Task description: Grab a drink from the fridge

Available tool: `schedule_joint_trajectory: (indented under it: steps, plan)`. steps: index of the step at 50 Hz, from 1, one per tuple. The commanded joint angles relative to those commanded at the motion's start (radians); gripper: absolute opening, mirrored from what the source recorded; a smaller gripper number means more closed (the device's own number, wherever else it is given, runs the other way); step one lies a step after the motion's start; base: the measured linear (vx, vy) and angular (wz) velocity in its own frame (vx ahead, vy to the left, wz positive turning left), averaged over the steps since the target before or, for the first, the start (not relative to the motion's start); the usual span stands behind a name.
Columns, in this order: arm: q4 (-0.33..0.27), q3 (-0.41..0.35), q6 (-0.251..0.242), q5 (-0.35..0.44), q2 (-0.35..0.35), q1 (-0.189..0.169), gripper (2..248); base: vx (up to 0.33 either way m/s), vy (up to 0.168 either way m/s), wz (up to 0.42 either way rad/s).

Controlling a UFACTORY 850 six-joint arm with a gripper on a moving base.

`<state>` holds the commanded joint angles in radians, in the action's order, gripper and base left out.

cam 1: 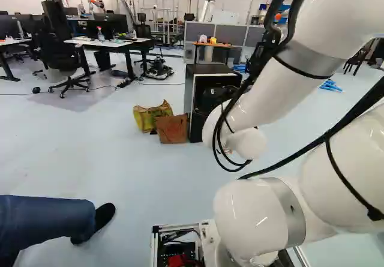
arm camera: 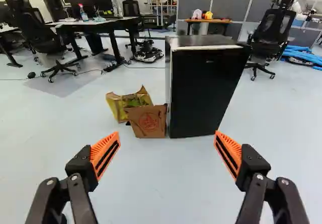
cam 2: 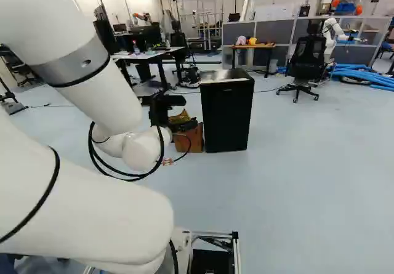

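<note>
Wrist view: the claw (arm camera: 167, 133) is standing spread and empty, presumably readying for a grasp. Ahead on the floor (arm camera: 166, 189), a brown bag (arm camera: 147, 122) is sitting just left of the fridge (arm camera: 201, 90); behind it, a yellow bag (arm camera: 116, 108) is gaping around something green (arm camera: 136, 102). The fridge is standing closed, hiding its contents, so the drink is not showing; it is probably sitting inside for cooling.

Pale floor (arm camera: 115, 163), white-topped desk (arm camera: 100, 21), grey partitions (arm camera: 230, 6)
</note>
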<state>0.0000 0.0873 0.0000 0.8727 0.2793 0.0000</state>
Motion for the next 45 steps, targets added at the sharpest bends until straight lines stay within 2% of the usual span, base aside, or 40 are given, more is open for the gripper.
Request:
schedule_joint_trajectory:
  steps: [20,45]
  plan:
    - [0.000,0.000,0.000,0.000,0.000,0.000,247,0.139,-0.018,0.007]
    - [0.000,0.000,0.000,0.000,0.000,0.000,247,0.155,-0.050,0.005]
